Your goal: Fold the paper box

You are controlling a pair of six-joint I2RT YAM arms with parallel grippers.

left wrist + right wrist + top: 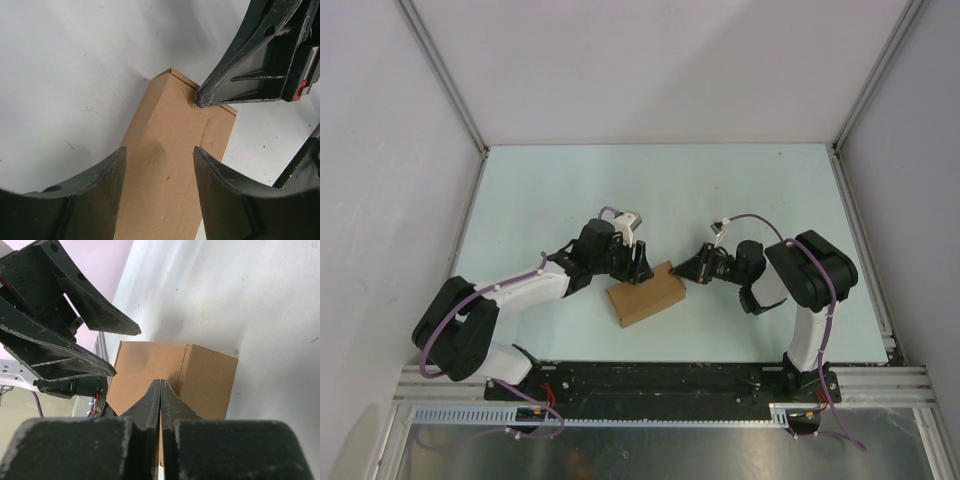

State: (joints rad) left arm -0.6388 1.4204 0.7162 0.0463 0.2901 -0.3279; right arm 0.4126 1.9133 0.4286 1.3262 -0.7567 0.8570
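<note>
The paper box (645, 296) lies on the surface (620, 190), slightly toward 6 o'clock from centre. The left claw (640, 272), open, straddles it, probably steadying it. The right claw (681, 272), closed and empty, presses its 3 o'clock end, likely tucking a flap.

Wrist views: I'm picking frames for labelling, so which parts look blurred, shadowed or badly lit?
Left wrist view: the paper box is sharp, with a faint shadow under the open left pincer, whose near bases blur. Right wrist view: the shut right pincer is dark and soft up close; the box face beyond is evenly lit, no glare.
</note>
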